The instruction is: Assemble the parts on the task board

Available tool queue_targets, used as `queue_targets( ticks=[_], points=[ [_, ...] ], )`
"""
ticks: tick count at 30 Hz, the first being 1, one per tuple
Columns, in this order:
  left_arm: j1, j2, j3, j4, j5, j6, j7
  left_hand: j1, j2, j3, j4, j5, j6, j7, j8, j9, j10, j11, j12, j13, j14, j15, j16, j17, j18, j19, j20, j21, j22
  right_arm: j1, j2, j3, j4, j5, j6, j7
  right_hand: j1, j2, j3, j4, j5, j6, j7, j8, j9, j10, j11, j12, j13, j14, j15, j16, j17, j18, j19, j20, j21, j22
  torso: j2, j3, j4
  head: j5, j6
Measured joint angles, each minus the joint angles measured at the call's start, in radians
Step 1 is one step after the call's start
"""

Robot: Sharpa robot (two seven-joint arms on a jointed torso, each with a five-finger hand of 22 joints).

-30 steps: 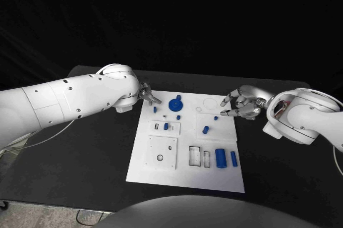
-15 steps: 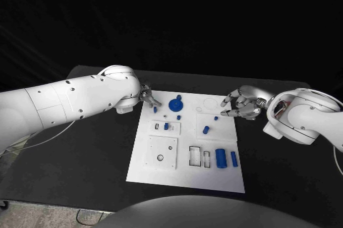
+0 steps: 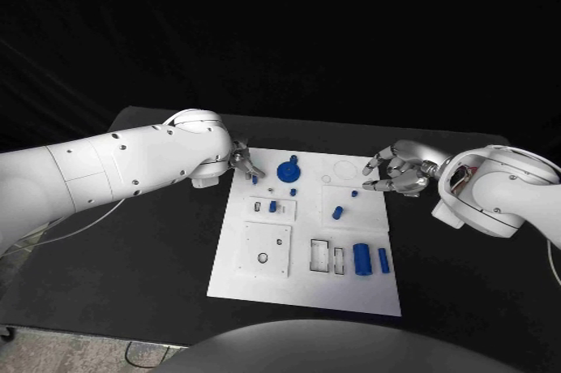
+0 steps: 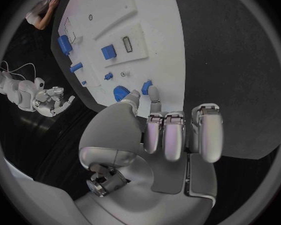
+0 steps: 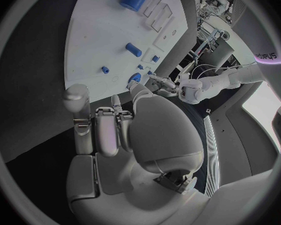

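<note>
The white task board (image 3: 304,288) lies in the middle of the black table. A small blue peg (image 3: 254,179) stands at its far left corner. My left hand (image 3: 242,159) reaches for it from the left, and in the left wrist view thumb and a finger hover over the peg (image 4: 147,86) while the other fingers stay curled. A round blue disc (image 3: 289,173) sits just right of the peg. My right hand (image 3: 396,173) hovers at the board's far right edge, fingers apart and holding nothing. The right wrist view shows the board (image 5: 90,50) beyond the right hand (image 5: 106,130).
Several more blue parts lie on the board: a short piece (image 3: 336,212), a tiny peg (image 3: 353,193), one in a slot (image 3: 272,205), and two cylinders (image 3: 361,259) near the right edge. A raised white plate (image 3: 264,249) and rectangular slots (image 3: 319,255) occupy the near half.
My left arm and hand have crept a little to the right, closing on the small blue peg, which has stayed in place. The right hand has barely moved.
</note>
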Motion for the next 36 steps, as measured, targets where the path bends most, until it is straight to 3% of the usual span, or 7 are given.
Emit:
queue_targets(
  ticks=[13,31,36],
  points=[
    [-0.001,0.001,0.0,-0.003,0.006,0.006,0.0,0.007,0.004,0.005,-0.007,0.025,-0.006,0.002,-0.004,0.005,0.0,0.0,0.0,0.0,0.0,0.0,0.0,0.0,0.0,-0.004,0.004,-0.006,0.0,0.0,-0.001,0.0,0.001,0.0,0.0,-0.002,0.0,0.0,0.002,-0.002,0.01,0.0,0.0,0.0,-0.001,0.0,0.0,0.0,0.0,0.0,0.0,0.0,0.0,0.0,0.0,0.0,-0.005,0.0,0.0,0.0007,-0.0007,0.001,0.0],
    [-0.005,0.002,-0.002,-0.007,0.024,0.013,-0.001,0.041,0.01,0.032,-0.034,0.159,-0.014,0.0,-0.02,0.012,0.0,0.007,0.0,0.0,-0.003,0.003,0.0,0.0,0.0,-0.007,0.007,-0.009,0.0,0.0,-0.002,0.0,0.0,0.001,0.0,-0.005,0.004,0.004,0.008,-0.003,0.023,0.004,0.004,0.0,-0.006,0.0,0.0,0.0,0.001,0.0,0.0,-0.004,0.0,0.0,0.0,0.0,-0.008,0.0,0.0,0.0003,0.0006,-0.002,0.0],
    [-0.006,0.0,-0.002,-0.007,0.025,0.013,-0.001,0.058,0.003,0.051,-0.052,0.22,-0.014,0.0,-0.031,0.013,0.0,0.007,0.0,0.0,-0.003,0.003,0.0,0.0,0.0,-0.007,0.007,-0.013,0.0,0.0,-0.001,0.0,-0.001,0.003,0.0,-0.005,0.004,0.004,0.008,-0.003,0.029,0.004,0.004,0.0,-0.006,0.0,0.0,0.0,0.002,0.0,0.0,-0.004,0.0,0.0,0.0,0.0,-0.008,0.0,0.0,0.0005,0.0012,-0.001,0.0]
  ],
)
